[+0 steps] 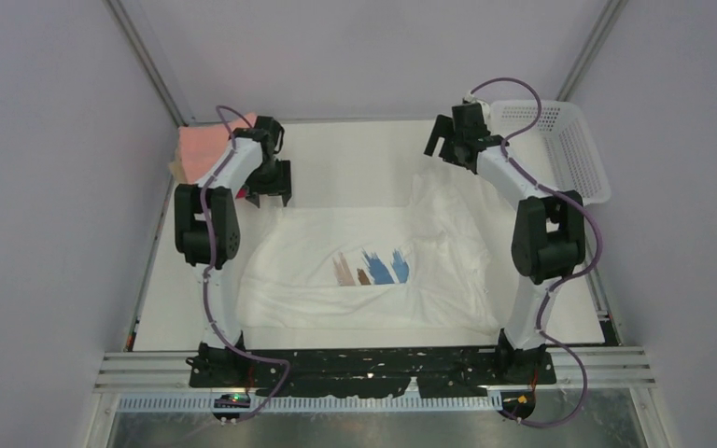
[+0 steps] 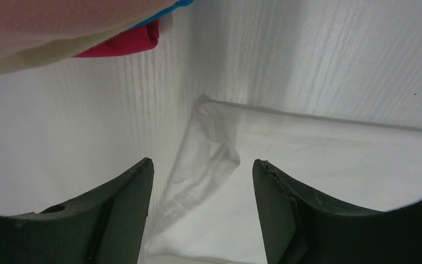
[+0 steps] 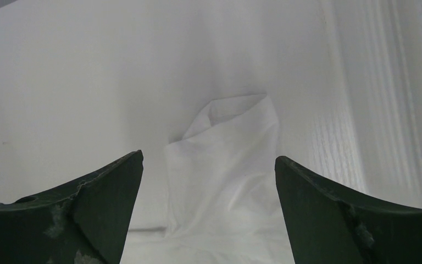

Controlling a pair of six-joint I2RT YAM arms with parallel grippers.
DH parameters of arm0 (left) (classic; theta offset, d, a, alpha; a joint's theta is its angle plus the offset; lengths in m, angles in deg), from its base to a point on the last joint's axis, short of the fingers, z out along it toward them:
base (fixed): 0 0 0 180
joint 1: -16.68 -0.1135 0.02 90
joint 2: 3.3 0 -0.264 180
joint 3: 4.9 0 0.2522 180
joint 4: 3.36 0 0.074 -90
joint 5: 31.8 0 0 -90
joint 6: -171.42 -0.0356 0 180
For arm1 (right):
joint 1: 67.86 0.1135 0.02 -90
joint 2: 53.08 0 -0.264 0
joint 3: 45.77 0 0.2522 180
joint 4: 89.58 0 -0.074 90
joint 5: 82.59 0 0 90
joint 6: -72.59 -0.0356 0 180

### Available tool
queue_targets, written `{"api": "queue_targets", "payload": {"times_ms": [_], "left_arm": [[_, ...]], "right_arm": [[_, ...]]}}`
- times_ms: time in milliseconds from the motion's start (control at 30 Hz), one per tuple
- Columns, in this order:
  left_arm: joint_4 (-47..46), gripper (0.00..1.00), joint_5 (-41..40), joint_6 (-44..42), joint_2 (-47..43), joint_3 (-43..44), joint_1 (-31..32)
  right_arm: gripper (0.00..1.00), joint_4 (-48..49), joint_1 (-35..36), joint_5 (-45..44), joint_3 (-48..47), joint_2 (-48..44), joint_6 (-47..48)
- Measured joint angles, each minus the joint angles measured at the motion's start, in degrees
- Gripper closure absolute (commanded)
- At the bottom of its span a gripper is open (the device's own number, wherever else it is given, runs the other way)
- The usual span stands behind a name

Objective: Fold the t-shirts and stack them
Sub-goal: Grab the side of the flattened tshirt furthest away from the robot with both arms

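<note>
Against white table [image 1: 355,154], magenta tee [image 2: 126,44] shows from left wrist and top external.

White printed t-shirt [image 1: 369,257] lies spread, rumpled; folded tees [image 1: 201,147] stacked far left.

The right gripper [image 3: 209,157] hangs with its two dark fingers [image 3: 88,203] spread wide. Between them, a rumpled end of the white t-shirt [image 3: 225,181] lies on the pale worktop [image 3: 60,82], touched by neither finger.
</note>
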Motion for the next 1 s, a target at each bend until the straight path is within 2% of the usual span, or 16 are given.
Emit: {"api": "queue_targets", "payload": {"times_ms": [133, 233, 433, 667, 800, 1000], "left_arm": [[1.22, 0.33, 0.7, 0.24, 2.47, 3.61, 0.24], [1.57, 0.37, 1.18, 0.42, 4.07, 5.73, 0.39], [4.98, 0.51, 0.68, 1.66, 7.5, 10.99, 0.59], [9.46, 0.51, 0.13, 2.12, 9.31, 14.01, 0.59], [11.76, 0.49, -0.04, 3.82, 9.33, 14.01, 0.59], [13.16, 0.54, -1.01, 10.34, 9.33, 13.92, 0.59]], "right_arm": [[0.05, -1.77, -0.87, 0.07, -5.18, 6.38, 0.07], [0.05, -2.97, -1.33, 0.07, -7.04, 8.94, 0.0], [0.05, -4.92, -3.08, 2.56, -14.69, 15.65, -1.7], [0.05, -8.33, -4.83, 5.75, -25.99, 25.99, -1.84], [0.05, -10.21, -5.05, 6.54, -26.91, 27.78, -1.79], [0.05, -10.05, -5.05, 7.28, -25.62, 27.74, -1.38]]}}
